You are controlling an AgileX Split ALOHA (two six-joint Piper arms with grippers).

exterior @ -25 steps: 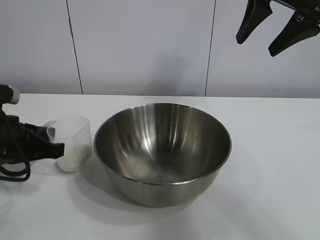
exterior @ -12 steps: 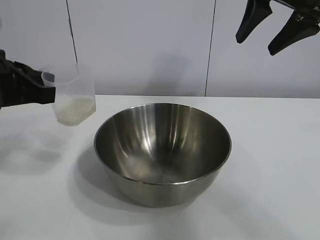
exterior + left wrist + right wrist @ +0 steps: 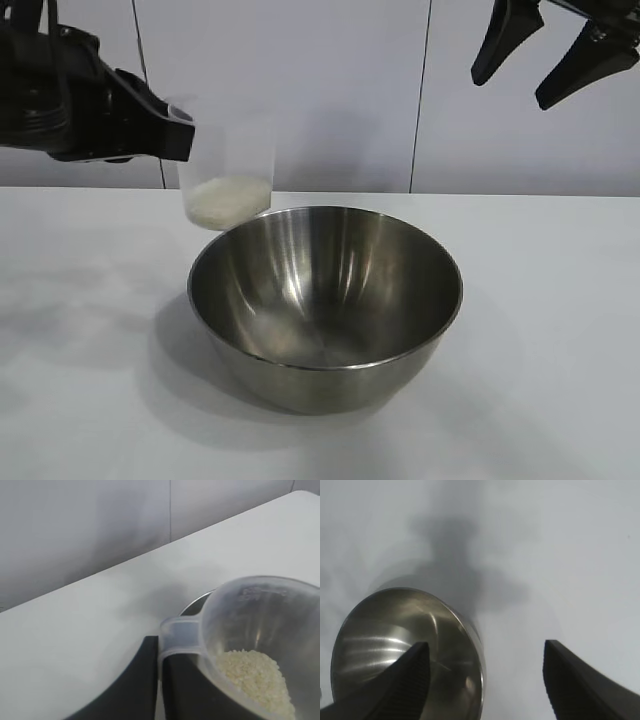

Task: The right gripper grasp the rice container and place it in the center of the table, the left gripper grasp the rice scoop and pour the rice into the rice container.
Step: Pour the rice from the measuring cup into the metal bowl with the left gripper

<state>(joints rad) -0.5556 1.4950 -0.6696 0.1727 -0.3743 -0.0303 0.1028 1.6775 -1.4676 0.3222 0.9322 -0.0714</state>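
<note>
The first half of the task looked done: the rice container stood upright on the tabletop about mid-way across it, free of any grip, and its polished steel inside appeared bare, with no grains visible on the bottom. The right gripper hung high above and to the right of the bowl, well apart from it, its fingers spread wide and grasping nothing; the right wrist view showed the same dark fingers splayed with the bowl far below them. The second half was under way but not finished. The left gripper was in the air at the left, its fingers clenched on the short handle tab of the rice scoop, which was held roughly upright, clear of the tabletop and just behind the bowl's far left rim. The scoop was a small translucent plastic cup, much smaller than the bowl, and the rice lay in it as a low whitish heap filling only the bottom part. Judging from that, what remained was to bring the scoop over the bowl's opening and tip it so the grains fell inside; none had been poured, and none showed spilled on the tabletop.
</note>
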